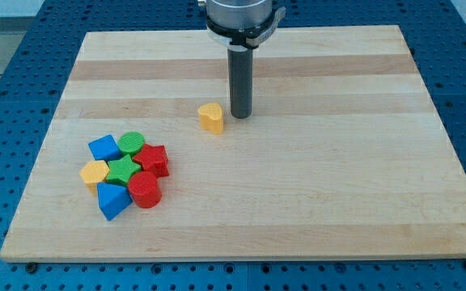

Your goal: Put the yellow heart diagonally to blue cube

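Note:
The yellow heart (211, 117) lies on the wooden board (314, 162), a little above the middle and left of centre. My tip (241, 115) stands just to the heart's right, a small gap away. The blue cube (104, 148) sits at the top left of a cluster of blocks in the view's lower left, well away from the heart and the tip.
The cluster also holds a green cylinder (132, 144), a red star-like block (154, 160), a green star (122, 170), a yellow hexagonal block (95, 173), a red cylinder (145, 190) and a blue triangular block (112, 200). A blue perforated table (6, 97) surrounds the board.

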